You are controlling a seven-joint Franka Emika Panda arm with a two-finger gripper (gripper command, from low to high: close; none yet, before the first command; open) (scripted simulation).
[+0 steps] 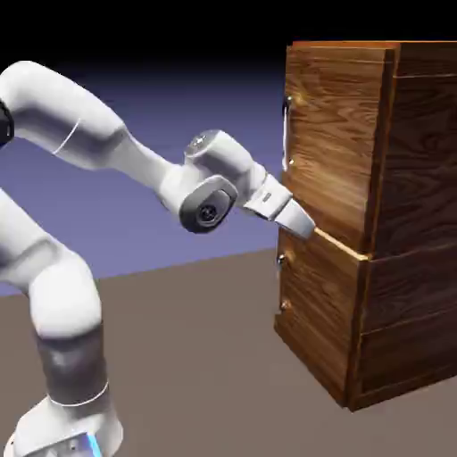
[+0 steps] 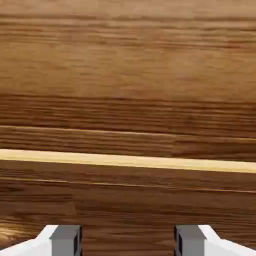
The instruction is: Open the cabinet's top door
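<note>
Tool [image 2: 128,241], bottom of the hand view | fingers spread, nothing between them | top door [image 1: 332,143] closed, upper right of the exterior view

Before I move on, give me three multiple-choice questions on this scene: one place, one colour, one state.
1. Where is the top door's handle?
A. Bottom edge
B. Edge nearer the robot
C. Middle

2. What colour is the strip between the top door and the lower door?
A. Pale yellow
B. Green
C. Black

3. How is the gripper?
A. Holding the handle
B. Closed
C. Open

Answers:
1: B, the handle sits along the side of the top door facing the arm.
2: A, the strip shows pale yellow above the lower door.
3: C, the gripper's fingertips stand wide apart with nothing between them.
</note>
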